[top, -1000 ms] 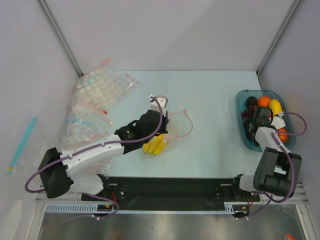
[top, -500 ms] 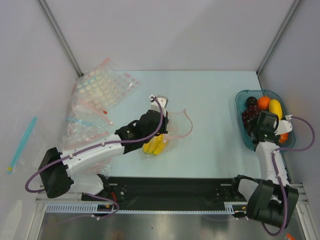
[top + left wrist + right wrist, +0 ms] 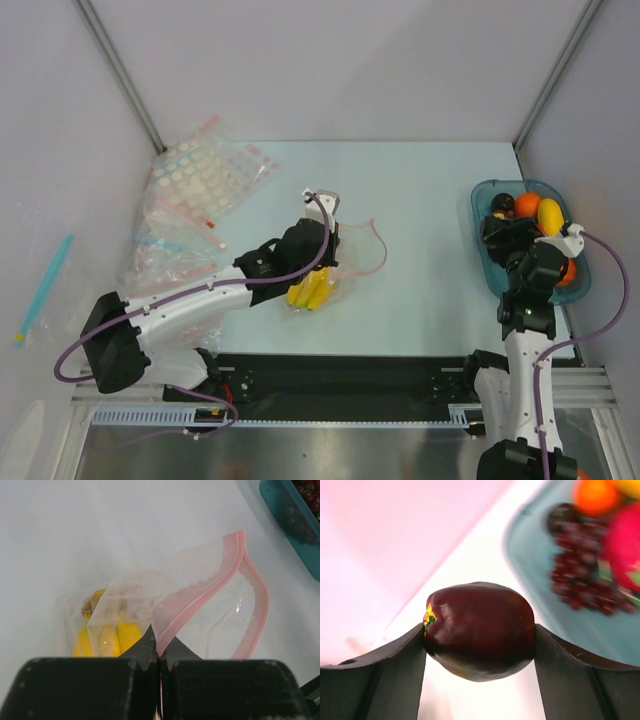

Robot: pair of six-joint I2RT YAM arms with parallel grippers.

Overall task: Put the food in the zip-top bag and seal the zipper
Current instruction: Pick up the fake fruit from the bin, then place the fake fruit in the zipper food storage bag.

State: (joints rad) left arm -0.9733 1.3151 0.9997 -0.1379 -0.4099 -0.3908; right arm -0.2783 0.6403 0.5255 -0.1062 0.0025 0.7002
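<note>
A dark fruit [image 3: 480, 622] is gripped by the right pincer [image 3: 480, 647] over the tray's [image 3: 475, 207] edge. Left of the tray, the bag [image 3: 222, 617], with bananas [image 3: 122, 636] inside, is clamped at its zipper [image 3: 197, 599] by the left pincer [image 3: 159, 649].

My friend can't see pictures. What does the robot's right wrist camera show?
A shiny dark purple-brown fruit fills the middle, pinched between the two dark fingers of the right gripper. Behind it on the right, all blurry, a teal tray holds dark grapes, an orange fruit and a pink fruit.
</note>
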